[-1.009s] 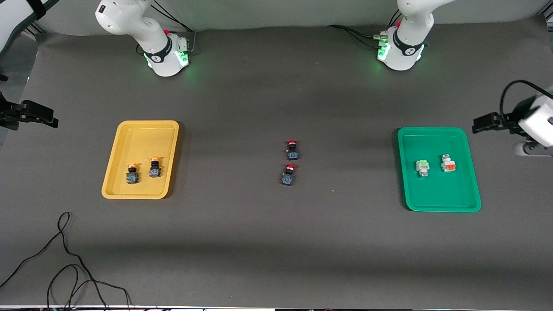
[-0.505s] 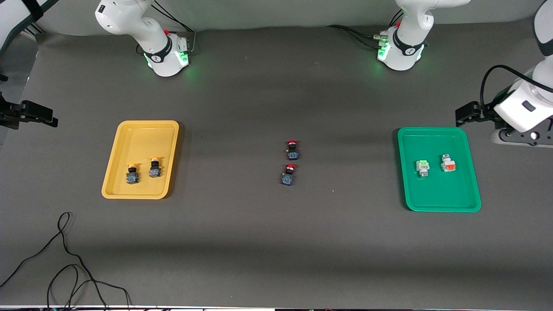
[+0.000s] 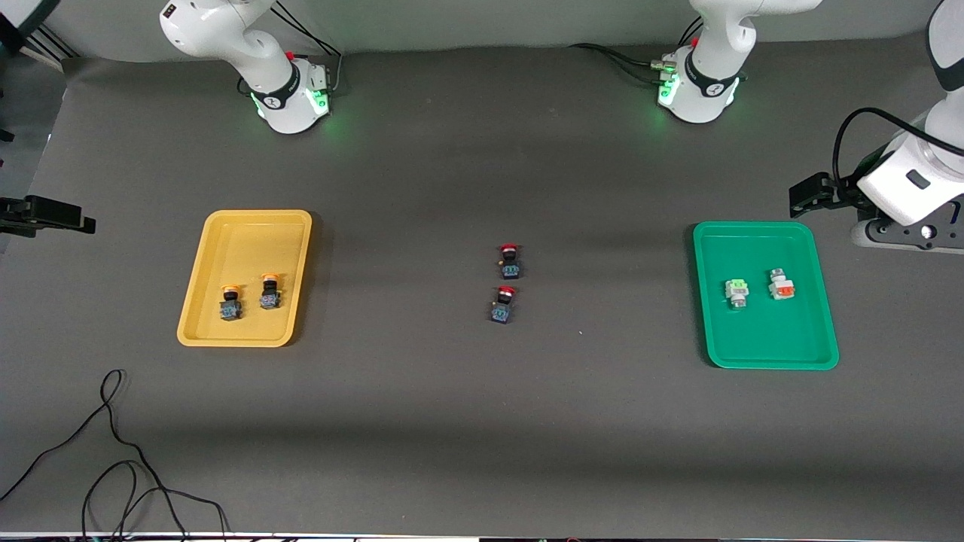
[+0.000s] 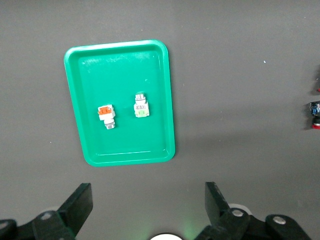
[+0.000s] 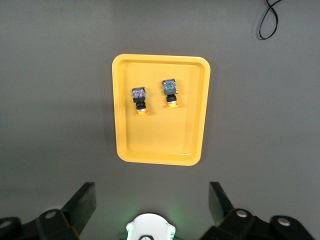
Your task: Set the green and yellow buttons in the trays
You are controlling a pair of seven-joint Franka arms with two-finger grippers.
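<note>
On the tabletop (image 3: 452, 421) we find the yellow tray (image 3: 248, 222) holding both yellow buttons (image 3: 250, 299) and the green tray (image 3: 761, 360) holding both white buttons (image 3: 758, 289), so we judge the sorting done. With the red-capped buttons (image 3: 505, 282) midway between the trays and outside the task, we need only retire both arms. The left gripper (image 4: 147, 207) hangs above the green tray and the right gripper (image 5: 152, 202) above the yellow tray, fingers spread and empty.

Two red-capped buttons (image 3: 506, 282) mid-table; black cable (image 3: 113, 459) nearer.
</note>
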